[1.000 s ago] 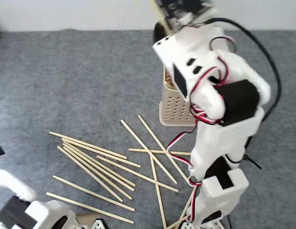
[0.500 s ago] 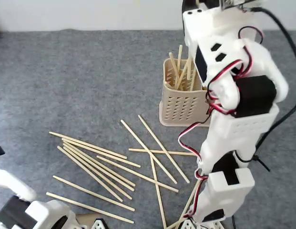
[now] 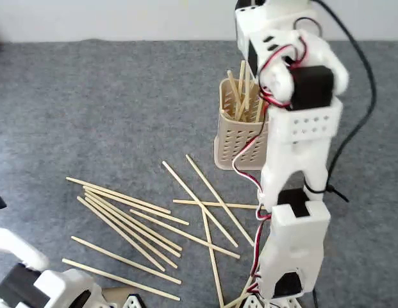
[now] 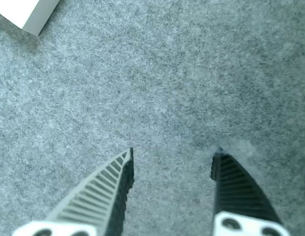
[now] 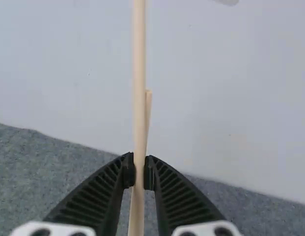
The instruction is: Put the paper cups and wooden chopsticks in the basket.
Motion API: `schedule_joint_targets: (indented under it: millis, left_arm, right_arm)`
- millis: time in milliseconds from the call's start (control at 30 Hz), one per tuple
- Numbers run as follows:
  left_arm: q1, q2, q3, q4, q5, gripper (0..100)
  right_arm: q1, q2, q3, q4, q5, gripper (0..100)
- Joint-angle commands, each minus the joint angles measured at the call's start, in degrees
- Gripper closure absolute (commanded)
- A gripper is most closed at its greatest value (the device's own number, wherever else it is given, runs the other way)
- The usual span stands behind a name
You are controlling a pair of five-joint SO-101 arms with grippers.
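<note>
1. Surface: grey felt mat (image 3: 109, 96) over the whole table, with a plain white wall (image 3: 90, 19) at the far edge.
2. Basket (image 3: 234, 141): beige, perforated, upright on the mat toward the far side. In the high view the right arm (image 3: 301, 147) overlaps its edge; can't tell if they touch. Several stowed chopsticks (image 3: 241, 80) stand in it at mixed angles, tips above the rim.
3. Loose chopsticks (image 3: 128, 221): many lie flat on the mat on the near side of the basket, some in a fanned bunch. A crossed group (image 3: 208, 208) lies close to the right arm's base.
4. Right gripper (image 5: 138, 169): clenched on a chopstick (image 5: 138, 73), which runs straight out past the tips toward the wall. A second stick (image 5: 148, 113) lies against it; can't tell if it's pinched too.
5. Left gripper (image 4: 173, 156): released, jaws wide apart, nothing between them, over bare mat. The left arm (image 3: 38, 285) sits low at the near-left corner.
6. Status (judgement): partly done. The held stick is not yet in the basket, and most sticks are on the mat.
7. Risks (judgement):
   a. The thin stick could pivot or slip in the jaws, esp. if two are clamped unevenly, and drop outside the basket.
   b. On lowering, the tip could foul the leaning stowed sticks or the rim and get stuck or flicked out.
   c. The basket is tall and narrow, prob. light. A knock from the arm or a snag on its wires (image 3: 247, 170) could topple it and spill the contents.
   d. Crossed sticks: lifting one may drag its neighbours.
</note>
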Motion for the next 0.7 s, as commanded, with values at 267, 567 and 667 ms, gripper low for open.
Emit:
schedule_joint_targets:
  millis: [267,567,667]
  left_arm:
    - [-0.35,-2.2,0.31,-0.97,-0.18,75]
    - [-0.35,-2.2,0.4,-0.97,-0.18,75]
    - [-0.35,-2.2,0.4,-0.97,-0.18,75]
  right_arm:
    - [0.48,8.04,-4.66,8.22,-0.53,98.8]
    - [0.75,11.12,-14.59,17.45,-0.53,98.8]
    - [0.84,11.3,-14.59,17.27,-0.53,98.8]
